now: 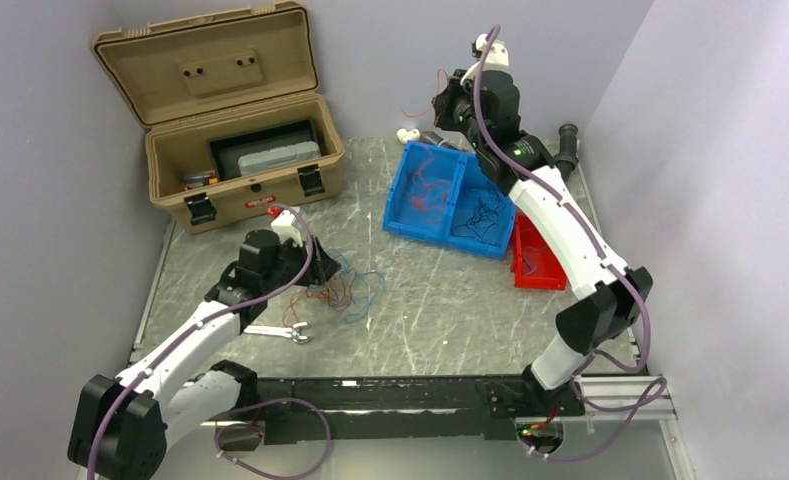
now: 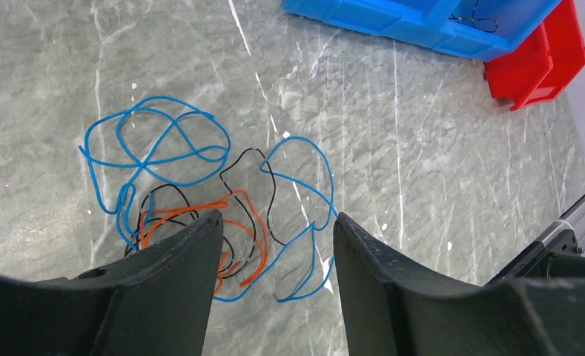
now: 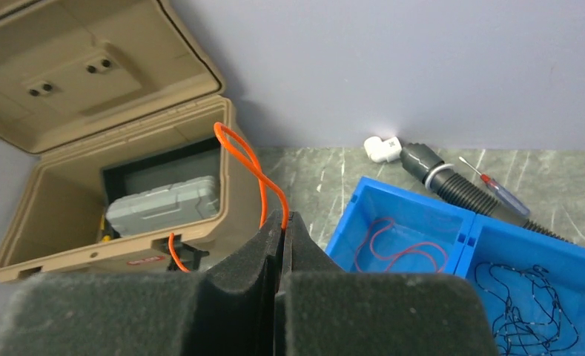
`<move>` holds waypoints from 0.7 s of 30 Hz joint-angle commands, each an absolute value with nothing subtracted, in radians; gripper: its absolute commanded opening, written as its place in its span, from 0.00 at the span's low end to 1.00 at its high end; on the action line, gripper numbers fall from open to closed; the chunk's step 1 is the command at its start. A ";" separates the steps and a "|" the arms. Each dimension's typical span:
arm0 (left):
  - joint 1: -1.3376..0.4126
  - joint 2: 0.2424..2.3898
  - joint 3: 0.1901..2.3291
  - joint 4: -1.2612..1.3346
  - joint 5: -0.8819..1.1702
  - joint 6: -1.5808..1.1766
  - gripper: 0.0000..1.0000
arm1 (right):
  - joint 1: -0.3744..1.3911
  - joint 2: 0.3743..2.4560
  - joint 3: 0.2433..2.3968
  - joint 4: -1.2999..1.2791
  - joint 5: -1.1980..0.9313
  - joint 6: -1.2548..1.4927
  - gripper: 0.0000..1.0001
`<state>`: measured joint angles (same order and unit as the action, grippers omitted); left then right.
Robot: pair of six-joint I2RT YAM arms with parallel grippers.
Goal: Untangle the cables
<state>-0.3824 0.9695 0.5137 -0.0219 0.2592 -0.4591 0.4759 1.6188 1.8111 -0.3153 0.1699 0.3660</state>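
Left wrist: blue bin [image 2: 393, 22] beyond cables [image 2: 206, 202]

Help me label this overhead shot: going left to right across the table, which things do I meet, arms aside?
From the left: tan case → cable tangle → blue bin → red bin.

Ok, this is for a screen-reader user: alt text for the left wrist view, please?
The left gripper, jaws apart, sits over a loose tangle of blue, orange and black cables on a grey marbled table. A blue bin and a red bin stand at the top right.
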 commanded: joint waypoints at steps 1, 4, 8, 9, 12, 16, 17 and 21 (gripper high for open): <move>-0.386 0.940 0.544 -0.034 0.247 -0.432 0.61 | 0.452 1.661 1.804 -0.237 0.159 0.368 0.00; -0.387 0.939 0.548 -0.037 0.247 -0.428 0.62 | 0.446 1.703 1.791 -0.229 0.157 0.348 0.00; -0.388 0.946 0.554 -0.040 0.239 -0.426 0.65 | 0.440 1.764 1.733 -0.213 0.160 0.350 0.00; -0.386 0.946 0.557 -0.046 0.236 -0.426 0.65 | 0.439 1.784 1.718 -0.213 0.164 0.354 0.00; -0.387 0.946 0.565 -0.057 0.231 -0.423 0.66 | 0.438 1.892 1.752 -0.275 0.208 0.370 0.00; -0.387 0.932 0.570 -0.072 0.219 -0.413 0.66 | 0.440 2.067 1.858 -0.404 0.258 0.371 0.00; -0.387 0.929 0.572 -0.077 0.215 -0.412 0.66 | 0.443 2.106 1.886 -0.432 0.271 0.367 0.00; -0.387 0.945 0.571 -0.081 0.210 -0.413 0.66 | 0.462 2.250 1.978 -0.522 0.345 0.349 0.00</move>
<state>-0.3832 0.9501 0.5282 -0.0822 0.2283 -0.4301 0.4477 2.1750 1.8725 -0.3939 0.2462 0.3641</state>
